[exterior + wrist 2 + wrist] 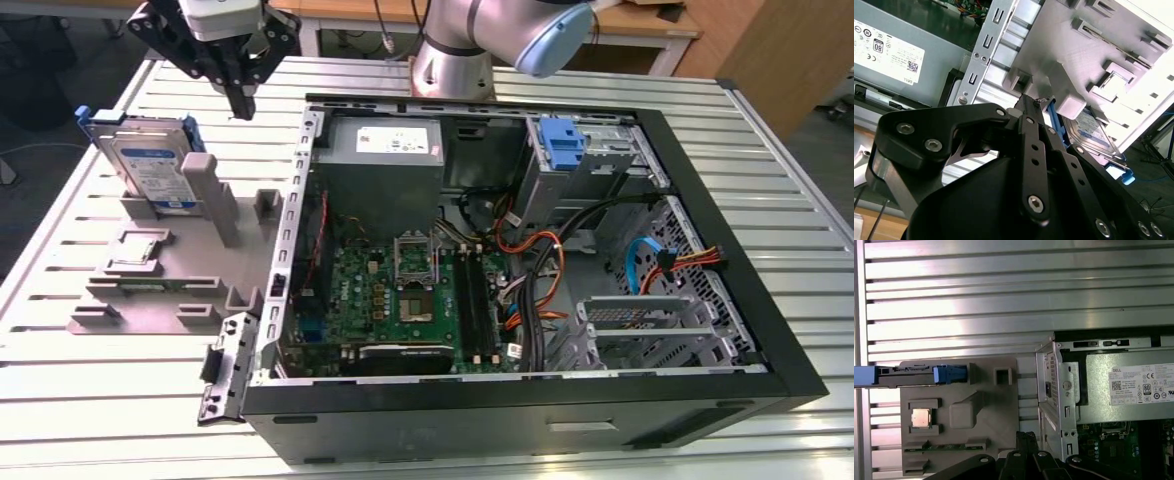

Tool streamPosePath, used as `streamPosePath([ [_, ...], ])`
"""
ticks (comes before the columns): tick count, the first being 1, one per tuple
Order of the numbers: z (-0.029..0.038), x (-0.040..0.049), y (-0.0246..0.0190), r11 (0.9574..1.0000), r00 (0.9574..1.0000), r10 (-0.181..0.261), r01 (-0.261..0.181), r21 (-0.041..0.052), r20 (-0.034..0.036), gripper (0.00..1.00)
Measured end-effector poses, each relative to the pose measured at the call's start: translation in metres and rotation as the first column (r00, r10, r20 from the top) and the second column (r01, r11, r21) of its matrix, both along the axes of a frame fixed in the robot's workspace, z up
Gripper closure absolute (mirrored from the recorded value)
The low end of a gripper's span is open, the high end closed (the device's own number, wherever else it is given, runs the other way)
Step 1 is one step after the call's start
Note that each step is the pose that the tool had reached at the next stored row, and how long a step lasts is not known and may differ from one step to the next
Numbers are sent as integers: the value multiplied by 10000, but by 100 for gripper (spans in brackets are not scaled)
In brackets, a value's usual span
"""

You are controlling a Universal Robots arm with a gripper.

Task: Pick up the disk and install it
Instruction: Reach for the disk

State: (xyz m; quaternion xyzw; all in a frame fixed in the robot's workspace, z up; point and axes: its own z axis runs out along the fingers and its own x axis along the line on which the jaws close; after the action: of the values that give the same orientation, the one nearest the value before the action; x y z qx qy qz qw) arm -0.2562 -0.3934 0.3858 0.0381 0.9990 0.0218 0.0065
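Plainly upright: silver, blue-railed, white-blue-labelled disk (140, 160) in grey stand (147, 320).

Silver disk (144, 165) with blue rails, upright on edge, seemingly slotted in the grey stand (134, 318)

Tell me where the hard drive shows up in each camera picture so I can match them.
Exterior view: the hard drive stands on edge in the grey holder, at the exterior view's left, outside the computer case.
First wrist view: the hard drive is edge-on, a thin strip with blue ends in the grey holder.
Second wrist view: its labelled face peeks out beyond the grey holder.
Shared landmark: the grey holder.
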Motion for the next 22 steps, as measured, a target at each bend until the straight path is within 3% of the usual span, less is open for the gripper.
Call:
streamPosePath([
  [22,-1,-79,0,10000,10000,0,0,0,0,90],
])
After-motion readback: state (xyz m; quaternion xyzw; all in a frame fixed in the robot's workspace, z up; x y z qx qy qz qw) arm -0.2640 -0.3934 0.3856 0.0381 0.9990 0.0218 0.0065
